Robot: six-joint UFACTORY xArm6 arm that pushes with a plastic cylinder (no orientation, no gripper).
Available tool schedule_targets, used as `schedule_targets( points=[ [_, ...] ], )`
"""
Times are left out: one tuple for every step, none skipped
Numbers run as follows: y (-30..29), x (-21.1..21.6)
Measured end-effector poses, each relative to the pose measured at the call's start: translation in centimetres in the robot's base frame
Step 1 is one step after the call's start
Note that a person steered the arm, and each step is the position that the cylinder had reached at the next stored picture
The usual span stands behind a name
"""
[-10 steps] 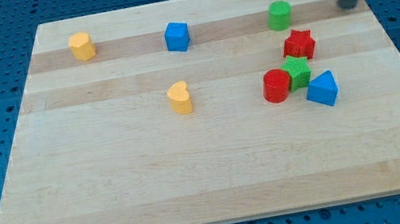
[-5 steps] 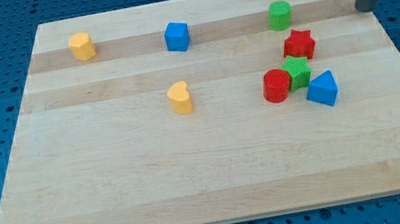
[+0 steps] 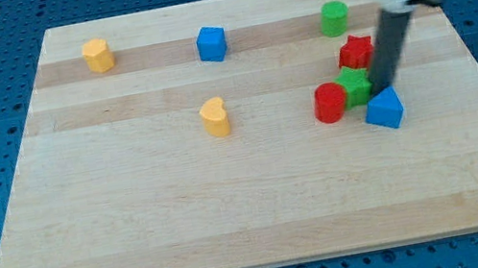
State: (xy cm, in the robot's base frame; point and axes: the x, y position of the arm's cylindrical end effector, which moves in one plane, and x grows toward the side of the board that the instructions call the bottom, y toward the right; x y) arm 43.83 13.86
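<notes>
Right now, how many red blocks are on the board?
2. A red star sits at the view's right, below the green cylinder. A red cylinder touches the green star lower down. My tip is beside that cluster, by the blue triangle. The rod could hide something small.

Your rod comes down from the view's top right, its grey cylindrical mount cut off by the top edge. The dark shaft hangs nearly upright, slightly blurred, and your tip [image 3: 386,89] sits at table height right of the board's middle.
</notes>
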Motion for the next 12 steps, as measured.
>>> schedule_targets(
  points=[
    [-5.8, 3.0],
    [-12.1, 3.4],
    [-17.0, 1.9],
    [-15.4, 2.1],
    [-13.8, 0.7],
    [-15.7, -4.9],
    [-13.7, -5.3],
    [-16.9, -8.3],
    [-22.4, -8.4],
    [-23.9, -10.2],
    [-26.6, -11.1],
    [-31.3, -9.7]
  ],
)
